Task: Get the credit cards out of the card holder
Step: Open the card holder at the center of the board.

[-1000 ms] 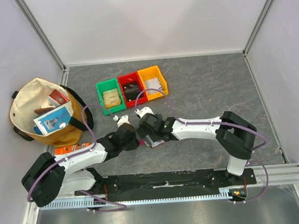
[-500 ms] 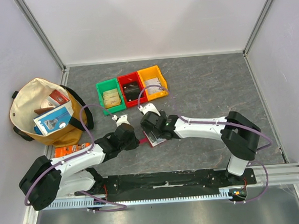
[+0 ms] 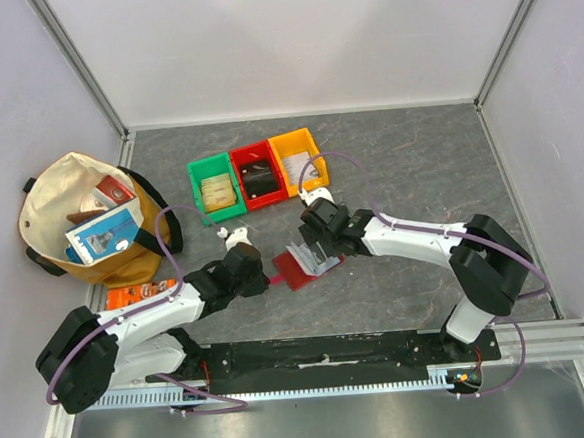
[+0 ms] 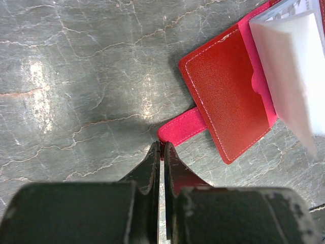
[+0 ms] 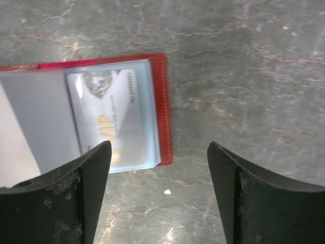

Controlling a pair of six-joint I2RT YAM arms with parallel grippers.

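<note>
Centre of table [image 3: 419, 170]: card holder [image 3: 289, 272] lies open and flat, red inner cover up, pale clear sleeves [image 3: 311, 256] fanned up on its right half. It sits between the two grippers, below the bins and apart from them.

Left gripper [image 3: 263, 278] is low at the holder's left side. In the left wrist view its fingers [image 4: 152, 168] are pressed fully together on the tip of the holder's pink strap tab [image 4: 180, 127], with a sliver of red showing between them. The strap runs from the tips to the red cover [image 4: 228, 101], and a sleeve [image 4: 289, 61] stands tilted above it.

Right gripper [image 3: 317, 239] hovers over the holder's right half, jaws spread wide, nothing between them, touching nothing as far as the right wrist view shows. Below its fingers [image 5: 91, 188] is the right page: a silver card [image 5: 109, 122] with orange "VIP" lettering inside a clear sleeve, red border [image 5: 164, 112] alongside. Other sleeves [image 5: 30, 122] lie to the left; their contents are unclear.

Far side of the table: green bin [image 3: 215, 189], red bin [image 3: 257, 174] and yellow bin [image 3: 300, 158] in a touching row, items inside too small to name. Left edge: cloth bag [image 3: 92, 228] with boxes in it, and an orange packet [image 3: 137, 290] just below it by the left arm.
</note>
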